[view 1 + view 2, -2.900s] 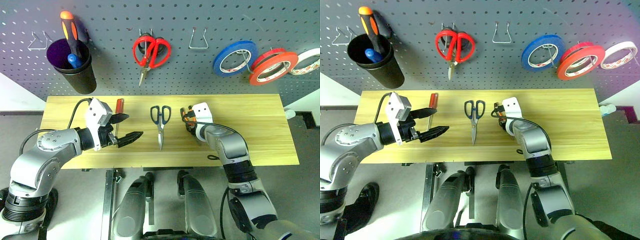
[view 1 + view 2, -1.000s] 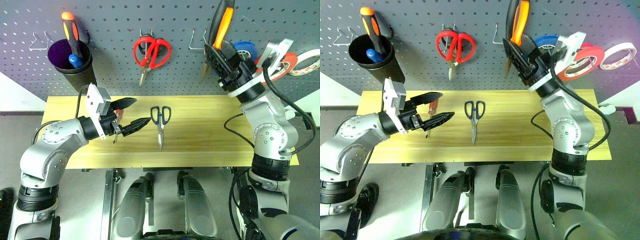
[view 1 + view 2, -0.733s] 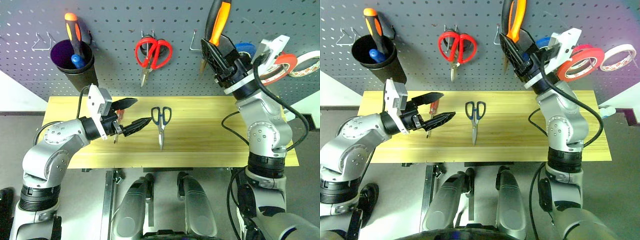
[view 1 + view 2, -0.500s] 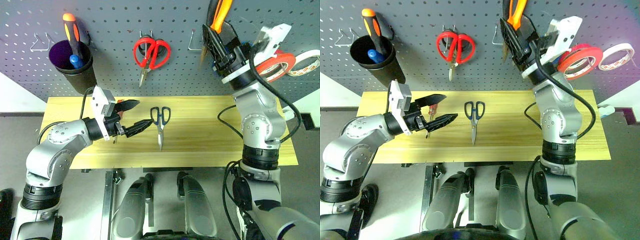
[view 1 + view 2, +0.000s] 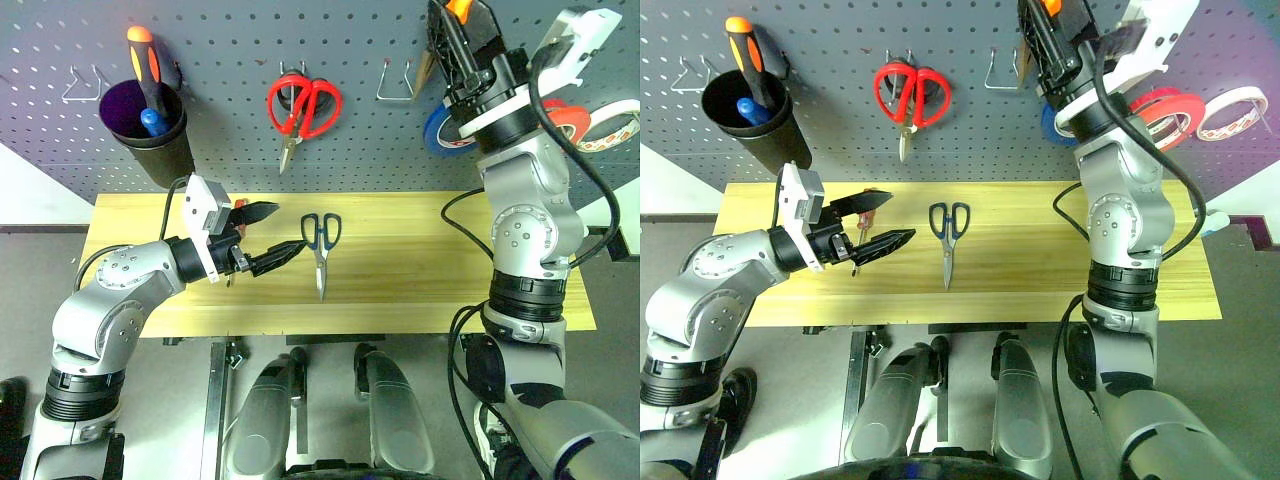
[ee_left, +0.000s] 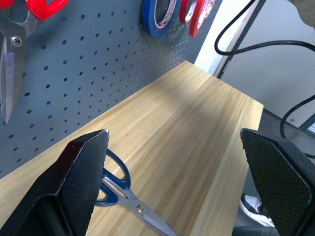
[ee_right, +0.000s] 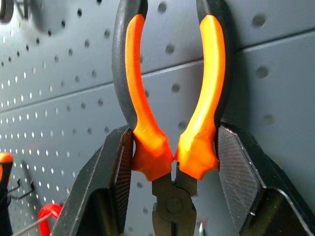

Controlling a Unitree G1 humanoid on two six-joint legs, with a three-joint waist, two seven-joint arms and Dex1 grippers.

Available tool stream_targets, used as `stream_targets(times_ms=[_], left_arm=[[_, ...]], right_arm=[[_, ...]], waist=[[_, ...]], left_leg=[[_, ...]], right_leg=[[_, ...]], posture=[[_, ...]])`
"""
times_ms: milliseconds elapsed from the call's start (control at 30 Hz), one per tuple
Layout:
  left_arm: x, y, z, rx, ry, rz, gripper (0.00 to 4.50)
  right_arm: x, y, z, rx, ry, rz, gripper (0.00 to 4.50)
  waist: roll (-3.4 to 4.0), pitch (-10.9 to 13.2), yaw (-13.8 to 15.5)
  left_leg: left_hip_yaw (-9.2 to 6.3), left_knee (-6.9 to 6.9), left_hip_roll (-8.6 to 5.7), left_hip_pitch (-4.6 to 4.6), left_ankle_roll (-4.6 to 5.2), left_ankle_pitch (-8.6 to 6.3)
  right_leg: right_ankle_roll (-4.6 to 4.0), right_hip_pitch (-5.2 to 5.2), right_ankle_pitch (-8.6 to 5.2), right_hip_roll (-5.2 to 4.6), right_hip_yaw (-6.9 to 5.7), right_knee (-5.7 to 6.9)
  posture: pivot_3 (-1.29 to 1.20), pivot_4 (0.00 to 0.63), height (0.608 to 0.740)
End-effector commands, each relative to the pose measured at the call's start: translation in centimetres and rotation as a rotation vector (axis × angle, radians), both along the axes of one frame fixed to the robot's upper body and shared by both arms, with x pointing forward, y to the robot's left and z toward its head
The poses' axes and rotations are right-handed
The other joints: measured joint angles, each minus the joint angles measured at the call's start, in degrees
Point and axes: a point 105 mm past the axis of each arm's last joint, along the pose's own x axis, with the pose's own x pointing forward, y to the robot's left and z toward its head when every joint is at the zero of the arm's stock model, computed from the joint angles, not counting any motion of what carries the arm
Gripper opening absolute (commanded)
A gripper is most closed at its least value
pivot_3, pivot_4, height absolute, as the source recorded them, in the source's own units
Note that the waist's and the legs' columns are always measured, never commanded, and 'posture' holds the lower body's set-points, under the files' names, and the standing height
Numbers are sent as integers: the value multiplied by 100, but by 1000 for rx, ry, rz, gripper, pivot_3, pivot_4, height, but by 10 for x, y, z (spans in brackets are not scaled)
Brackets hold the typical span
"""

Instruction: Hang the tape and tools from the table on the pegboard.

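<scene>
Right wrist view: two black fingers (image 7: 236,172) clamp the pliers (image 7: 172,128) by the orange-and-black handles, just above the pivot, handles pointing up along the pegboard (image 7: 59,73). Right gripper (image 5: 462,45) sits high against the board, near the bare wire hook (image 5: 396,82), nose of the pliers pointing down toward that hook.

Left gripper (image 5: 268,232) hovers well above the table (image 5: 420,260), fingers spread wide, nothing between them. Red-handled screwdriver (image 5: 237,208) lies on the wood just behind those fingers, mostly hidden. Dark-handled scissors (image 5: 320,245) lie flat at mid-table, blades toward the front edge, just beside the left fingertips but apart from them.

Black cup (image 5: 150,135) hangs at the left of the board; in it stands an orange-and-black screwdriver (image 5: 145,65) and something with a blue handle (image 5: 150,120), type unclear. Red-handled scissors (image 5: 300,105) hang on a hook at centre. Blue roll (image 5: 440,130), red-orange tape (image 5: 1165,112) and whitish roll (image 5: 622,122) hang at right, partly behind the right arm.
</scene>
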Motion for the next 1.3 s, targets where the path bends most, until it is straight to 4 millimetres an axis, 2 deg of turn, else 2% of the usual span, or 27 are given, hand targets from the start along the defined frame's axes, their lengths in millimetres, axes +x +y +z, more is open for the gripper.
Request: stream_targets(times_ms=[33,133,433,600,867,933,1033,1300], left_arm=[[-5,-2,6,0,-27,-20,4500],[-4,-3,6,0,-24,-21,4500],[-6,-4,4,5,-14,-26,4500],[-7,-3,4,4,-5,-26,4500],[-11,-5,2,4,10,-29,4500],[-11,-4,1,8,10,-25,4500],[-12,-3,1,7,14,-21,4500],[-17,-2,1,13,20,-19,4500]], right_arm=[[-13,1,22,3,-99,-21,2147],[-9,9,16,11,-83,-16,2147],[0,25,13,10,-106,-51,2147],[4,24,19,19,-127,-75,2147],[11,27,16,13,-129,-93,2147],[14,27,11,-3,-124,-108,2147],[21,30,-8,-24,-92,-126,2147],[24,37,-39,-131,-91,-198,2147]], waist=[[0,0,-3],[0,0,-14],[0,0,-13],[0,0,-13],[0,0,-14],[0,0,-13],[0,0,-16],[1,1,-9]], left_leg=[[0,2,0,0,0,0],[0,8,1,0,0,0],[0,49,1,0,1,-1],[0,53,1,0,-2,1],[0,55,3,0,-3,1],[0,56,3,0,-3,2],[0,56,3,1,-3,2],[-1,55,5,1,-4,2]], right_leg=[[0,0,0,0,0,2],[0,0,0,-3,0,9],[-1,-1,0,-4,1,54],[-6,-8,3,-4,1,66],[-9,-8,4,-5,2,67],[-10,-7,5,-5,2,67],[-11,-7,5,-5,2,67],[-11,-9,5,-5,4,67]], posture=[[-29,319,695],[-31,323,695],[-22,331,695],[-23,339,695],[-14,351,695],[-8,354,695],[0,358,695],[10,361,695]])
